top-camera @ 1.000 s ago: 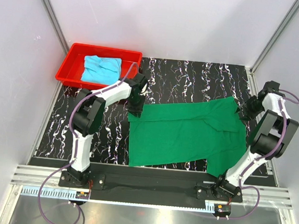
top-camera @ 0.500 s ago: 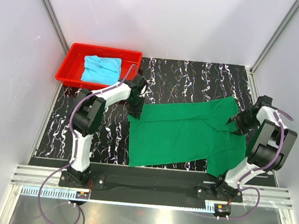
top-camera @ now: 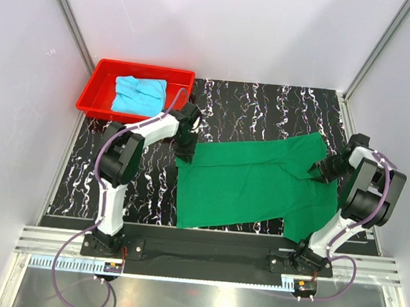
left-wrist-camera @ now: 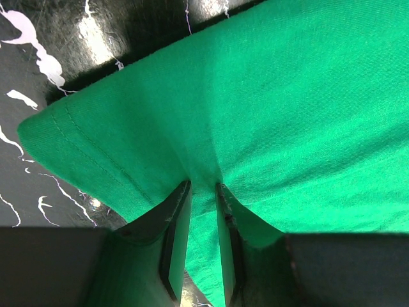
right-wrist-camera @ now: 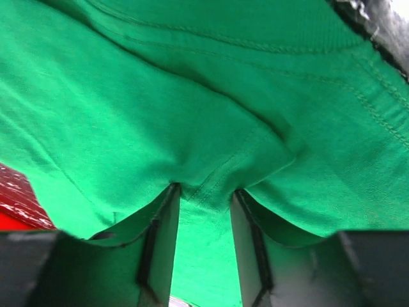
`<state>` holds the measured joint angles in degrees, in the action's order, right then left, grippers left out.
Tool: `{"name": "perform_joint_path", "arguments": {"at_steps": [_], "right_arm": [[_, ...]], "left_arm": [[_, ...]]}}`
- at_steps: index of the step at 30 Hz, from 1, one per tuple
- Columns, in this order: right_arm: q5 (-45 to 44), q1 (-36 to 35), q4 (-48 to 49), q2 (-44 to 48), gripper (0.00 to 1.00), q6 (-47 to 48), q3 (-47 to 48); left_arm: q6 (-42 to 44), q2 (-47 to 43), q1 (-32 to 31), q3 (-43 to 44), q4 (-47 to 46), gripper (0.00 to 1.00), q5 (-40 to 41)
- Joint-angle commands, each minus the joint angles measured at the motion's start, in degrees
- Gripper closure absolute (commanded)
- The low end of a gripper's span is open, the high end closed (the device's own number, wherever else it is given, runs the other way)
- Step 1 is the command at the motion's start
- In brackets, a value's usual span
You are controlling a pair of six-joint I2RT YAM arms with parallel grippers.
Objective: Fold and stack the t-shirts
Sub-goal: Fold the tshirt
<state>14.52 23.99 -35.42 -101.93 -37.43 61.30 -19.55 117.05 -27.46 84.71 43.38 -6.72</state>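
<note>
Dark green t-shirt (top-camera: 256, 183) — spread flat on table (top-camera: 267, 105), centre-right, partly folded. Light cyan t-shirt (top-camera: 138, 94) — folded in red tray (top-camera: 95, 95), far left. Left gripper (left-wrist-camera: 203, 188) clenched on green shirt's far-left corner; right gripper (right-wrist-camera: 206, 192) closing on cloth at its right end, near sleeve. Judgement: raise both ends evenly, cloth taut, carry fold across without dragging; uneven lift risks skewed fold

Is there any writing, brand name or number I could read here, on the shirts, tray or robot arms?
None readable.
The green t-shirt, blue t-shirt and red tray are plain.
The ruled strip along the front edge has marks too small to read.
</note>
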Motion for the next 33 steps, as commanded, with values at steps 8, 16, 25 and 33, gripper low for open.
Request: {"name": "perform_joint_path", "arguments": {"at_steps": [8, 16, 25, 33], "right_arm": [[1.0, -0.3, -1.7, 0.2, 0.77, -1.2, 3.8], [0.9, -0.3, -7.8, 1.6, 1.00, -4.0, 5.8], [0.3, -0.3, -14.1, 6.8, 1.00, -15.6, 3.6], [-1.0, -0.3, -16.2, 9.7, 1.00, -21.7, 1.2]], "left_arm": [[-0.1, -1.0, 0.6, -0.8, -1.2, 0.72, -0.9], [0.1, -0.2, 0.7, 0.1, -0.8, 0.73, -0.8], [0.2, 0.0, 0.9, 0.0, -1.0, 0.73, -1.3], [0.3, 0.5, 1.0, -0.2, -1.1, 0.73, -1.8]]}}
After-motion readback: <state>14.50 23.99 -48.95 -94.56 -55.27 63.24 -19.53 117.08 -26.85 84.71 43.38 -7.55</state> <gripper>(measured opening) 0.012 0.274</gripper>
